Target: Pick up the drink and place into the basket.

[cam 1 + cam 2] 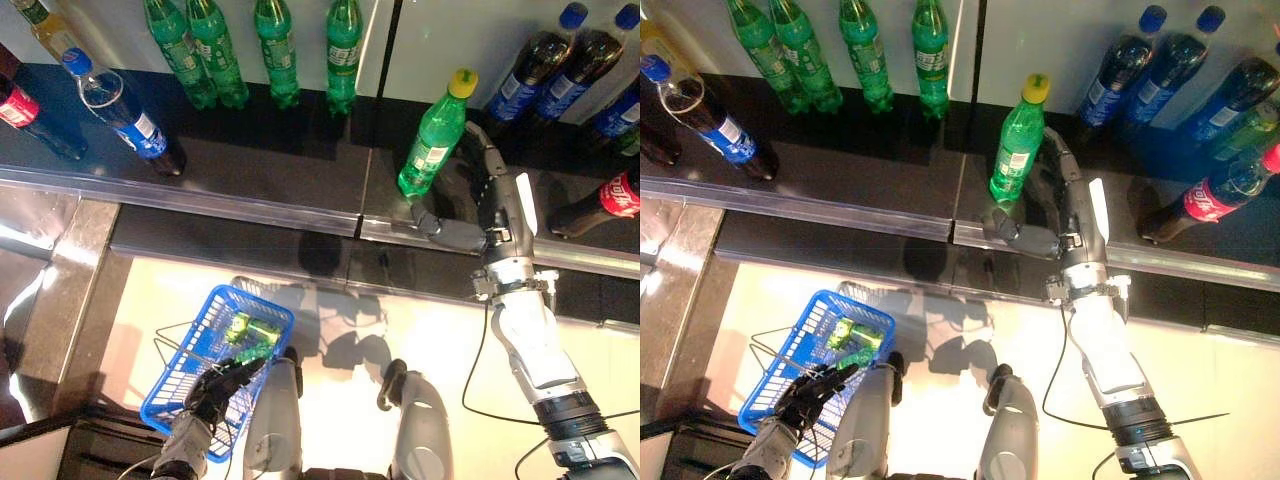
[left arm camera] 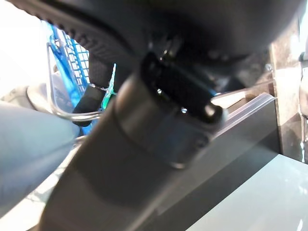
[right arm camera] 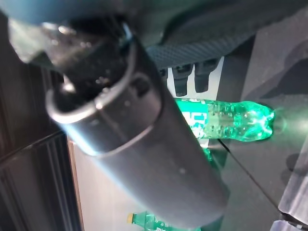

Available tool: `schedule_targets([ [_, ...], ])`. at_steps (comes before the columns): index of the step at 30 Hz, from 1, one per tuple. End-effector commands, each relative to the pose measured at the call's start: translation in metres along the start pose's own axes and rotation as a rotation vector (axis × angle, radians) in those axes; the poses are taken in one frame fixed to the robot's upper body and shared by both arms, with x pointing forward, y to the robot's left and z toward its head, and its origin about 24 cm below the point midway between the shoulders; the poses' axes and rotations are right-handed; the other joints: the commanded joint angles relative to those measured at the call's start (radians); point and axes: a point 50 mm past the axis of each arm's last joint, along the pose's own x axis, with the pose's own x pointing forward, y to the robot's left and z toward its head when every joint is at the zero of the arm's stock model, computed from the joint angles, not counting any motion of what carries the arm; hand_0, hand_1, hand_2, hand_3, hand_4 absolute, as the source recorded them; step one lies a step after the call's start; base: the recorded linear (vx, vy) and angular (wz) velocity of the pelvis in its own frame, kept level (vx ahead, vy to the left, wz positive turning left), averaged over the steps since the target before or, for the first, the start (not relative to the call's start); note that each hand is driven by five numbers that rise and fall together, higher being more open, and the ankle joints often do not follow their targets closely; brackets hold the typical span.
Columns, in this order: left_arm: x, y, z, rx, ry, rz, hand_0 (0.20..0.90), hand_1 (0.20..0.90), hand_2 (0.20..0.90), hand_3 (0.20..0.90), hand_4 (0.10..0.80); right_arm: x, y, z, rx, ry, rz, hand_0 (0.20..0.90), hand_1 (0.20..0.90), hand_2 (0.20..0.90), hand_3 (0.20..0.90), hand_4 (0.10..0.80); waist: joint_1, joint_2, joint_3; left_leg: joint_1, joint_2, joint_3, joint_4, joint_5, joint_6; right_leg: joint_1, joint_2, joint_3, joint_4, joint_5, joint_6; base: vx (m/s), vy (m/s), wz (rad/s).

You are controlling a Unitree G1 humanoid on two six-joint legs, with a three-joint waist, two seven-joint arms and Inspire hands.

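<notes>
A green drink bottle (image 1: 434, 137) with a yellow cap stands on the dark shelf (image 1: 280, 170). My right hand (image 1: 487, 195) is open just to its right. The fingers arch up behind the bottle and the thumb (image 1: 438, 224) reaches under its base, with a gap showing in the right wrist view, where the bottle (image 3: 226, 120) lies past the fingers. My left hand (image 1: 215, 385) is at the lower left, shut on the wire handle of the blue basket (image 1: 175, 395). A green drink (image 1: 250, 335) lies inside the basket.
Several green bottles (image 1: 275, 50) line the back of the shelf. Dark cola bottles stand at the left (image 1: 125, 110) and the right (image 1: 535, 65). A red-labelled bottle (image 1: 605, 200) is at the far right. A metal rail (image 1: 250, 205) edges the shelf front.
</notes>
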Motion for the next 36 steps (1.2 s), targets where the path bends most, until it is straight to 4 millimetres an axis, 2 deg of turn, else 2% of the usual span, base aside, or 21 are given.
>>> schedule_targets([
  [1, -0.014, 0.015, -0.008, 0.112, -0.016, -0.048, 0.3, 0.3, 0.3, 0.2, 0.1, 0.032, -0.027, 0.049, 0.056, -0.245, -0.108, 0.9, 0.9, 0.9, 0.9, 0.8, 0.018, 0.021, -0.075, 0.013, 0.003, -0.019, -0.078, 0.176, 0.03, 0.041, -0.01, 0.0, -0.039, 0.105, -0.003, 0.059, -0.009, 0.05],
  [17, -0.015, 0.015, -0.011, 0.186, 0.032, -0.072, 0.3, 0.3, 0.3, 0.2, 0.1, 0.066, -0.038, 0.047, 0.104, -0.155, -0.069, 0.9, 0.9, 0.9, 0.9, 0.8, 0.062, 0.035, -0.078, 0.019, -0.014, -0.035, -0.061, 0.188, 0.029, 0.071, -0.022, -0.033, -0.033, 0.109, -0.011, 0.038, -0.006, 0.05],
  [24, -0.015, 0.011, -0.01, 0.215, 0.047, -0.095, 0.3, 0.3, 0.3, 0.2, 0.1, 0.084, -0.037, 0.05, 0.118, -0.126, -0.032, 0.9, 0.9, 0.9, 0.9, 0.8, 0.083, 0.045, -0.077, 0.032, -0.028, -0.041, -0.069, 0.189, 0.03, 0.086, -0.03, -0.046, -0.041, 0.116, -0.009, 0.03, 0.005, 0.06],
  [36, -0.014, 0.008, -0.011, 0.242, 0.068, -0.115, 0.3, 0.3, 0.3, 0.2, 0.1, 0.099, -0.03, 0.05, 0.125, -0.073, 0.014, 0.9, 0.9, 0.9, 0.9, 0.8, 0.101, 0.05, -0.08, 0.05, -0.042, -0.042, -0.076, 0.173, 0.037, 0.099, -0.045, -0.062, -0.041, 0.124, -0.007, 0.021, 0.01, 0.04],
])
